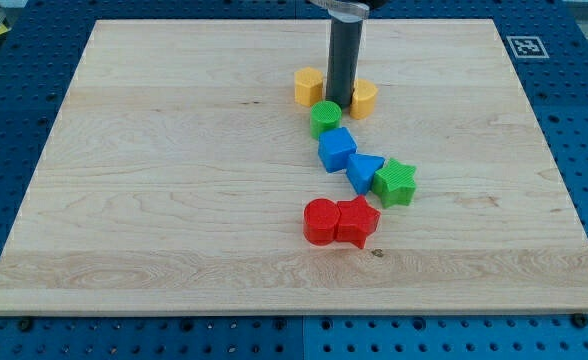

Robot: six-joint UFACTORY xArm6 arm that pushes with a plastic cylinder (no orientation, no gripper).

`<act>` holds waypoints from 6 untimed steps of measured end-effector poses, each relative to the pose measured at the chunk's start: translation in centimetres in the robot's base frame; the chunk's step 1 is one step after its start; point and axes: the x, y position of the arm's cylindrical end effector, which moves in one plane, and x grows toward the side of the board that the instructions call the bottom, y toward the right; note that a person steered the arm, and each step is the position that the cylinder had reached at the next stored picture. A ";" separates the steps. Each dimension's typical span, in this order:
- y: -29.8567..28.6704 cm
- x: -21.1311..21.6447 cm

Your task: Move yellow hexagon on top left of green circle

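Dark rod descending from the view's top, my tip (340, 106) down on the wooden table (174, 180). A plain rod as tool, with nothing to spread or press together, pinching nothing. Tip wedged between two yellow blocks: yellow hexagon (308, 86) just to its left, second yellow block (364, 98) (shape not clear, partly hidden behind the rod) just to its right. Contact with either not certain from here.

Green circle (326, 118) immediately below the tip and slightly left, close enough to look touching. Yellow hexagon thus just above and left of the green circle, nearly against it.

Trailing away below the tip, toward the view's bottom right: blue cube (337, 149), then blue triangle (363, 171), then green star (395, 182), each close against the next. Farther down: red circle (321, 220) and red star (357, 220), side by side and touching.
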 end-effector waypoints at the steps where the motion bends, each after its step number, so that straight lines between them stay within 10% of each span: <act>1: 0.0 -3.7; 3: -3.1 -7.1; 6: -4.0 -1.2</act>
